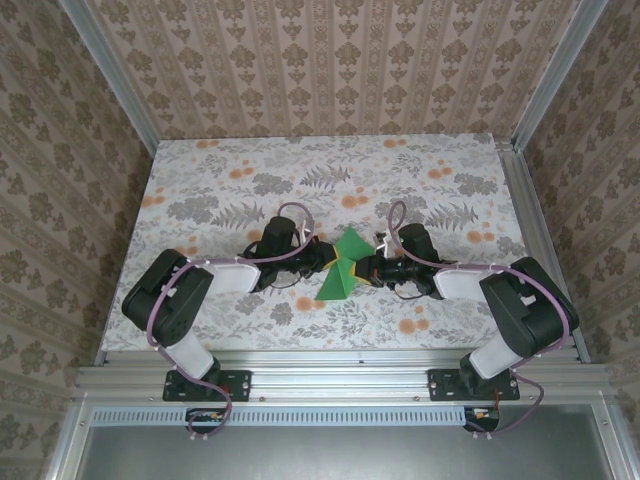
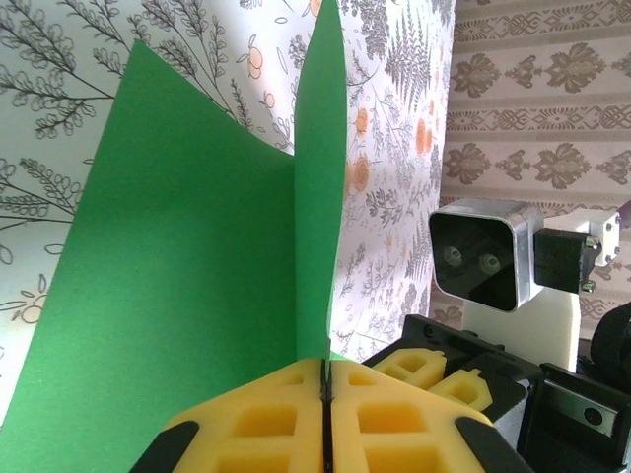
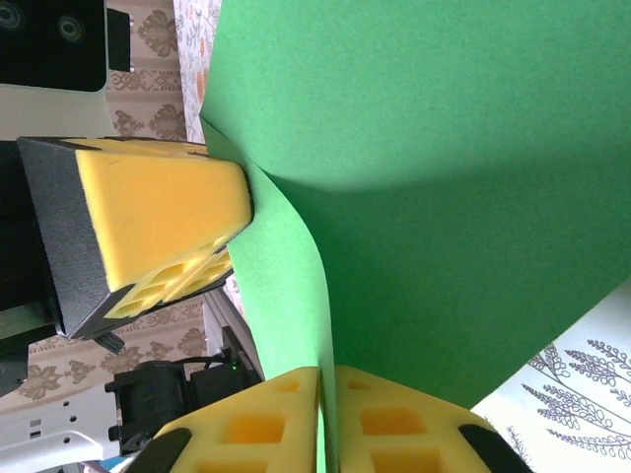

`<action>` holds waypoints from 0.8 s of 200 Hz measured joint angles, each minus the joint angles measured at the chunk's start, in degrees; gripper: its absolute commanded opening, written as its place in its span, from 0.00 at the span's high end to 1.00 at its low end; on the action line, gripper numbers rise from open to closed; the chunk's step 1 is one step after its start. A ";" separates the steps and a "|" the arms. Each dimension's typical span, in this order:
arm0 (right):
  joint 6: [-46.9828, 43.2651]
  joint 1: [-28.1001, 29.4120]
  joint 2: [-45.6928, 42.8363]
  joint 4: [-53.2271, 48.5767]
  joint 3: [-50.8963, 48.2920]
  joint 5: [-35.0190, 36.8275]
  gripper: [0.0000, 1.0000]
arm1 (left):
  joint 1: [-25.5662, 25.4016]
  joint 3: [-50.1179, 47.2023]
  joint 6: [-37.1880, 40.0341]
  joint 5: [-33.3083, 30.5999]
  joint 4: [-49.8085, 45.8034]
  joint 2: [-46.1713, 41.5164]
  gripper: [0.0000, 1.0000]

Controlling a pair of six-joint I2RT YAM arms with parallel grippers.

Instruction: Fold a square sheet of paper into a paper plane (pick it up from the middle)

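At the middle of the table (image 1: 200,195), between our arms, the square sheet of paper (image 1: 337,270) sits bent, its long axis running near to far. Our left gripper (image 2: 325,379) pinches its left side and our right gripper (image 3: 323,394) its right. Both are equally close.

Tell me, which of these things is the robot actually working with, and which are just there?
Part of the job:
- green paper sheet, partly folded
- left fingers, pinching it
- right fingers, pinching it too

Just there:
- floral tabletop
- patterned walls
- metal frame
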 measured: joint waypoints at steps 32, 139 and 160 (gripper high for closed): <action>-0.35 -0.79 -3.08 -1.79 -1.55 0.68 0.52 | 0.39 0.02 0.00 -0.28 -0.22 0.00 0.94; 15.10 1.11 -7.50 9.53 -9.33 5.03 0.32 | 0.63 2.27 -1.77 -0.48 0.59 0.00 0.96; 18.18 2.27 -5.92 14.12 -9.16 5.44 0.35 | 0.42 2.29 -2.19 -0.48 0.96 0.00 0.96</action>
